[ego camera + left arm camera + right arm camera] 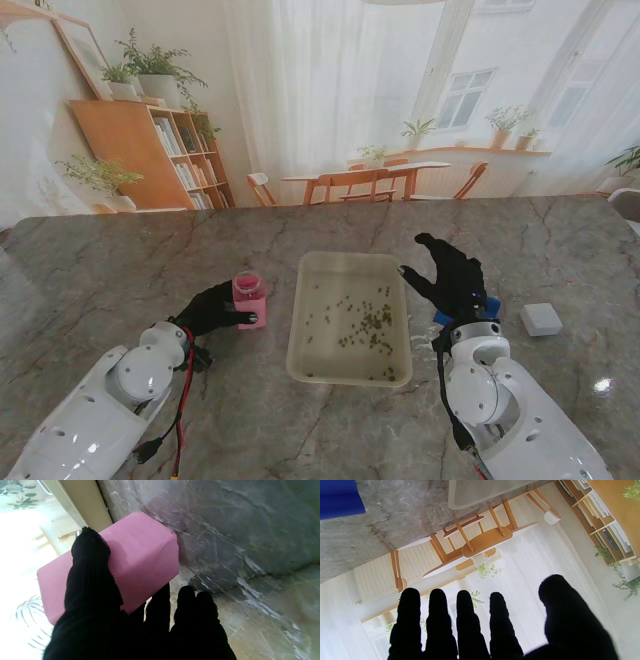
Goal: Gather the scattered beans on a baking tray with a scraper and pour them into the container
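We judge: grasp scraper | right robot hand [452, 278] spread, holding nothing | blue scraper [443, 317] on table just beneath its wrist, nearer to us | left robot hand [210, 310] open around pink container [249, 300] | beans [365, 322] scattered in tray [300, 350] between both robot hands.

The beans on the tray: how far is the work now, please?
Nothing looks gathered: the beans lie scattered in the baking tray. The left hand is open around the pink container beside the tray. The right hand is open above the blue scraper. Scraping and pouring remain.
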Motion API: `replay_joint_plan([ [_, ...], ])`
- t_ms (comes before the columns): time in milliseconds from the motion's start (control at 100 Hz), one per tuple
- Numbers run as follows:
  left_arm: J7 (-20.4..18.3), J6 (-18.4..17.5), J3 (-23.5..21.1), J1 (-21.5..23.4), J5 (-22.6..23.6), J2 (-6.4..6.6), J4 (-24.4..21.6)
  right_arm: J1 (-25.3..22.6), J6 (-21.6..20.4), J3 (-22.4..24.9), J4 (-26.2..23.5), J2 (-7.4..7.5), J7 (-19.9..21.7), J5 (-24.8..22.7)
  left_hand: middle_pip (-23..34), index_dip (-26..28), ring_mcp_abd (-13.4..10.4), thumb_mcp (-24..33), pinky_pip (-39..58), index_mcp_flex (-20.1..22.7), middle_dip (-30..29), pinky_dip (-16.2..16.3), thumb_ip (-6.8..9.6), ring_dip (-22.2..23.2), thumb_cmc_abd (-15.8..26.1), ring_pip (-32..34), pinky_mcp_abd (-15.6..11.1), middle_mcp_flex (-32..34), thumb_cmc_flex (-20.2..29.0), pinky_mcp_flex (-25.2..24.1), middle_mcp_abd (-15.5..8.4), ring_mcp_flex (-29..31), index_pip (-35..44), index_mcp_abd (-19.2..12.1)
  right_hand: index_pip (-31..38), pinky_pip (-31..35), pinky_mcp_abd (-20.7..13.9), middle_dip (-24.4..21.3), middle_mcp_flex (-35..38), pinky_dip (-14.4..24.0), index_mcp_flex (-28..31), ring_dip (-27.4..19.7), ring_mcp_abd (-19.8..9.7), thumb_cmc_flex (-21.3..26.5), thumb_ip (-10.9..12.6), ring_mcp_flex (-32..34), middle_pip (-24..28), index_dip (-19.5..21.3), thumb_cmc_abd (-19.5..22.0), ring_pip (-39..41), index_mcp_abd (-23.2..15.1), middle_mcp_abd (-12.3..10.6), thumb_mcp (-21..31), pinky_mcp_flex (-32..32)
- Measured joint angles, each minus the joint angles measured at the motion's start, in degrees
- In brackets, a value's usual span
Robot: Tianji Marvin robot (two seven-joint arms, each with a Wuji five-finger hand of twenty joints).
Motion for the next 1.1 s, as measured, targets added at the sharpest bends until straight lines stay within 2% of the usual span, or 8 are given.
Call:
replay_joint_plan([
  [130,-0.7,0.5,0.4,-0.2,-1.8,0.22,0.0,0.0,0.3,0.0,0.0,-0.01,0.1,0.1,-0.6,-0.5,-0.1,0.5,-2.7,1.0,-0.7,-0.6,0.01,-1.4,0.0,-1.0,-0.8,-0.6,0.0,-1.8,0.2,-1.4,-1.6,0.6,0.0,0.0,0.0,0.0,0.0,0.6,0.0,0.0,0.0,0.0,0.0,0.1,0.0,0.0,0.0,0.0,0.0,0.0,0.0,0.0],
  [260,-3.3,0.6,0.3,-0.6,-0.1,0.78,-0.4,0.0,0.3,0.0,0.0,-0.02,0.1,0.2,-2.2,-3.7,-0.3,0.6,-5.3,0.9,-2.1,-0.7,0.03,-1.7,1.3,-1.1,-1.2,-2.0,-0.3,-2.3,1.1,-3.4,-6.9,2.0,0.1,0.0,0.0,0.0,0.2,0.6,0.0,0.0,0.0,0.0,0.0,0.6,0.0,0.0,0.0,0.0,0.0,0.0,0.0,0.0],
  [400,-6.1,0.8,-0.3,-0.2,-0.1,1.48,-1.5,0.0,0.4,0.1,0.0,-0.05,0.0,0.4,-3.1,-5.5,-0.3,2.1,-11.3,1.6,-3.4,-2.2,0.03,-2.5,1.3,-2.5,-1.6,-3.9,-0.7,-3.8,1.5,-5.6,-9.7,3.4,0.1,0.0,0.0,0.0,0.3,0.6,0.0,0.4,0.0,0.0,0.0,0.6,0.0,0.0,0.0,0.0,0.0,0.0,0.0,0.0],
  [530,-8.0,0.8,-0.2,0.2,-0.2,2.10,-2.2,0.0,0.4,0.1,0.0,-0.07,0.0,0.5,-3.7,-7.7,-1.6,2.3,-17.8,2.7,-4.7,-3.1,0.04,-3.6,2.0,-4.9,-3.8,-5.5,-2.9,-5.8,2.2,-8.6,-12.1,5.3,0.1,0.0,0.0,0.0,0.3,0.6,0.0,0.4,0.0,0.0,0.0,0.6,0.0,0.0,0.0,0.0,0.0,-0.2,0.0,0.1],
  [690,-10.6,1.3,-0.3,0.3,-0.4,2.61,-3.0,0.0,0.4,0.1,0.1,-0.08,0.1,0.7,-5.4,-11.3,-1.7,3.5,-23.7,2.1,-6.3,-3.8,0.05,-4.6,3.7,-6.4,-4.3,-8.6,-5.0,-7.1,3.5,-11.7,-14.1,6.8,0.1,0.0,0.0,0.0,0.7,0.6,0.0,0.4,-0.1,0.0,0.0,0.7,0.0,0.0,0.0,0.0,0.0,-0.2,0.0,0.1],
  [910,-12.4,1.2,0.5,-0.3,-1.2,3.30,-3.0,-0.1,0.4,0.2,0.1,-0.10,0.2,0.8,-5.2,-14.1,-1.7,5.0,-29.0,2.1,-7.0,-4.7,0.09,-5.4,4.4,-7.9,-4.4,-10.3,-7.6,-7.6,3.9,-13.6,-14.9,8.0,0.6,0.0,0.0,0.0,0.7,0.6,0.0,0.5,-0.1,0.0,0.0,0.7,0.0,0.0,0.0,0.0,0.0,-0.2,0.0,0.1],
  [1100,-14.9,1.6,0.4,-0.3,1.1,3.70,-3.9,-0.2,0.6,0.2,0.1,-0.12,0.2,1.1,-6.4,-17.9,-2.2,6.1,-35.0,-2.6,-7.9,-5.3,0.34,-6.7,6.2,-9.6,-5.0,-14.4,-7.7,-7.7,5.1,-16.1,-18.3,9.6,0.6,-0.1,0.0,0.0,0.7,0.6,0.1,0.5,-0.1,0.0,0.0,0.7,0.0,0.0,0.0,0.0,0.0,-0.2,0.0,0.1],
])
